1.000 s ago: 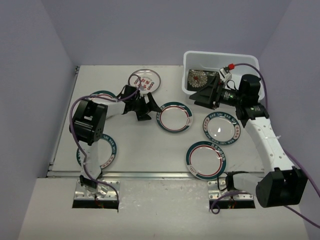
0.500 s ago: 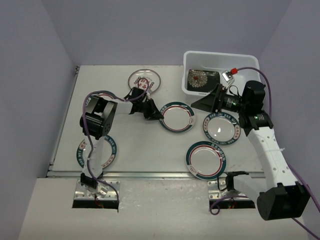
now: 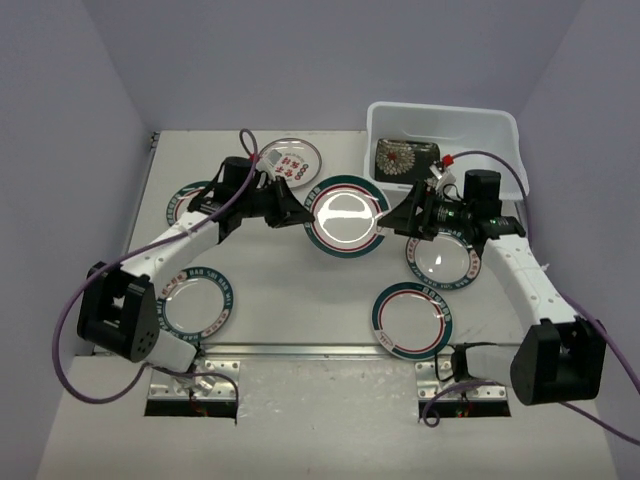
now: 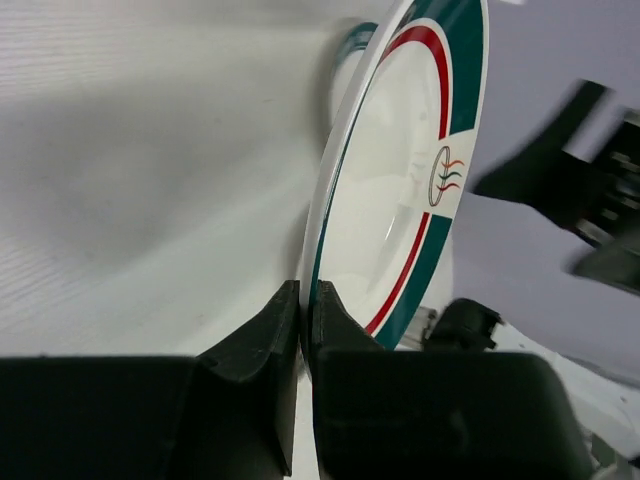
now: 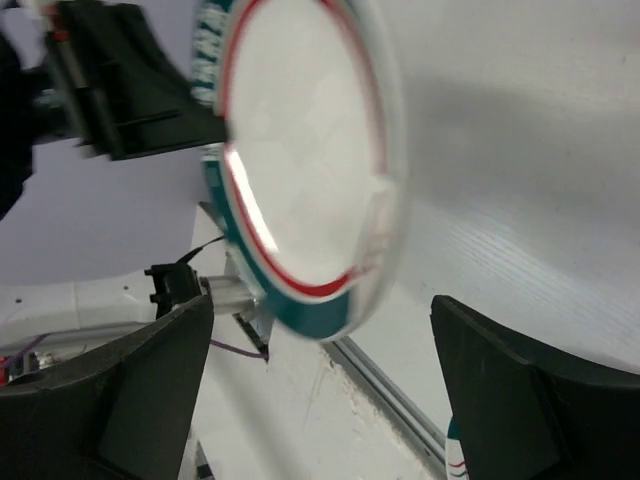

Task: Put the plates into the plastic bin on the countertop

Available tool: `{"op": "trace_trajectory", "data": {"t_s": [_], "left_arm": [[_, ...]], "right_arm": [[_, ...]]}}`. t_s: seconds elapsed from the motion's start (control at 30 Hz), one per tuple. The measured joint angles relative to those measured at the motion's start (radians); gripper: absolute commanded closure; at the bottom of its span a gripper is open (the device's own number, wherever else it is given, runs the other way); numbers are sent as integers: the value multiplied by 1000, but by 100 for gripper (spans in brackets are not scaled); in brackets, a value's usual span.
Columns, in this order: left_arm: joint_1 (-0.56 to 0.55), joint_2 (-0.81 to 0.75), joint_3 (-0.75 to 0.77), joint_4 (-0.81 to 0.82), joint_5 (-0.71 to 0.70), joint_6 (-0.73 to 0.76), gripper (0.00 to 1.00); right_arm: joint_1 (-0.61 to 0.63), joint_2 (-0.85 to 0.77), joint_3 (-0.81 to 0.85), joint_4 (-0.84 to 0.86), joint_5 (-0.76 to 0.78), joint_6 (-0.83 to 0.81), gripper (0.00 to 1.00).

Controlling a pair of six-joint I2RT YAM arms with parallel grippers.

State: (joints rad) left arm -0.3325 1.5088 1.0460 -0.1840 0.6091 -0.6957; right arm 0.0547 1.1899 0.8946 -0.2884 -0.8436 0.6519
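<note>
My left gripper [image 3: 305,213] [image 4: 308,305] is shut on the left rim of a white plate with a teal and red rim [image 3: 348,218] [image 4: 400,190], which it holds tilted above the countertop [image 3: 270,270]. On the plate's right side my right gripper [image 3: 397,222] [image 5: 320,305] stands open, and the rim of the plate [image 5: 300,170] lies between its fingers [image 5: 150,400] without touching them. The plastic bin [image 3: 445,118] stands at the back right with a black floral plate [image 3: 405,160] inside.
Teal-rimmed plates lie at the right [image 3: 440,257], front centre [image 3: 413,318] and front left [image 3: 197,300]; another [image 3: 185,203] shows partly under my left arm. A red-patterned plate [image 3: 290,160] lies at the back. A metal rail [image 3: 330,350] runs along the near edge.
My left gripper shut on the teal-rimmed plate's rim and lifted it off the table. My right gripper came down to the plate's right edge.
</note>
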Motion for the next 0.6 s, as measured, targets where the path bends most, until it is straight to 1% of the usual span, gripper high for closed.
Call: {"op": "trace_trajectory", "data": {"t_s": [0.03, 0.17, 0.2, 0.23, 0.3, 0.33, 0.37, 0.43, 0.47, 0.53, 0.57, 0.6], "left_arm": [[0, -40, 0, 1, 16, -6, 100], [0, -124, -2, 1, 87, -22, 100], [0, -130, -6, 2, 98, -25, 100], [0, -133, -14, 1, 101, -27, 100], [0, -135, -36, -12, 110, -33, 100], [0, -134, -46, -21, 113, -37, 100], [0, -134, -54, -32, 117, -40, 97], [0, -135, -59, -42, 120, -39, 80], [0, -135, -59, -44, 121, -37, 69], [0, -136, -58, -53, 121, -27, 20], [0, -137, -55, -66, 121, -27, 0], [0, -138, -49, -86, 114, -24, 0]], "right_arm": [[0, 28, -8, -2, 3, -3, 19], [17, 103, -30, -3, 6, -1, 49], [30, 107, -31, 2, 6, 4, 59], [44, 109, -31, 11, 6, 9, 75], [71, 110, -31, 37, -3, 22, 88], [80, 109, -32, 50, -4, 30, 93], [84, 109, -34, 63, -2, 39, 97], [86, 109, -38, 77, 3, 60, 99], [86, 109, -40, 81, 7, 70, 100], [84, 107, -47, 92, 12, 86, 100], [85, 106, -50, 97, 21, 91, 100], [83, 105, -53, 100, 30, 97, 100]]}}
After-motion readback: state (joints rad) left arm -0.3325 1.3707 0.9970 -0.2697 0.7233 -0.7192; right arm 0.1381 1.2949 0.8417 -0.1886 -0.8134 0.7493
